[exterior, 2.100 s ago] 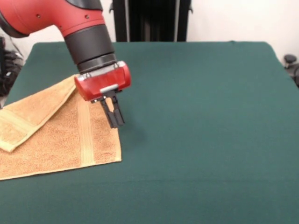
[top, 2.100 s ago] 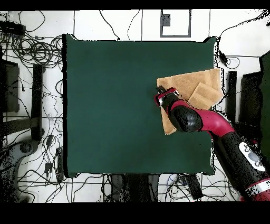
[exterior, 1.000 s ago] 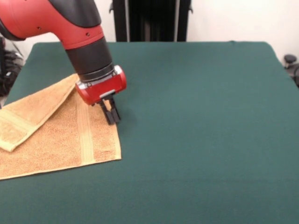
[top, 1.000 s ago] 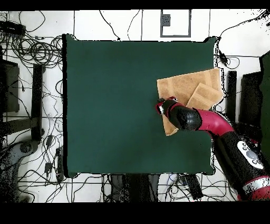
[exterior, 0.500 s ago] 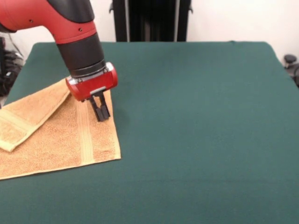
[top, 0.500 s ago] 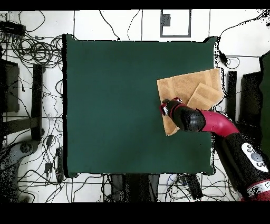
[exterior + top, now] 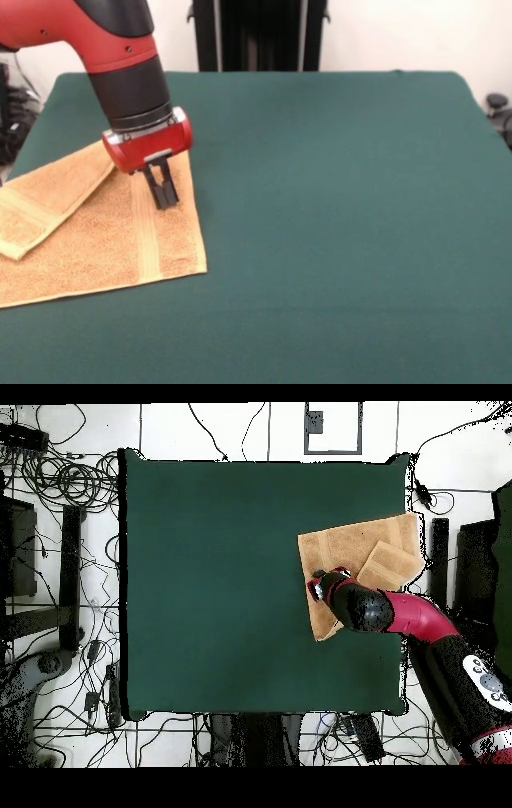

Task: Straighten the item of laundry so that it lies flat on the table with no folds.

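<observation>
The orange-tan towel (image 7: 88, 248) lies at the table's left side in the front view. Its far left part is folded over into a flap (image 7: 48, 200), and a woven band runs near its right end. My gripper (image 7: 164, 200) points down over the towel near that right end, tips at or just above the cloth, fingers close together and holding nothing. In the overhead view the towel (image 7: 350, 544) lies at the right side of the green table (image 7: 220, 584), with the gripper (image 7: 318, 584) over its left part.
The green table (image 7: 344, 208) stretches wide to the right of the towel in the front view. The towel reaches the table's left edge there. A black stand (image 7: 256, 36) rises behind the far edge. Cables (image 7: 60, 484) lie on the floor around the table.
My gripper has moved left in the front view, from past the towel's right edge to over the towel, and come lower. The towel has not moved.
</observation>
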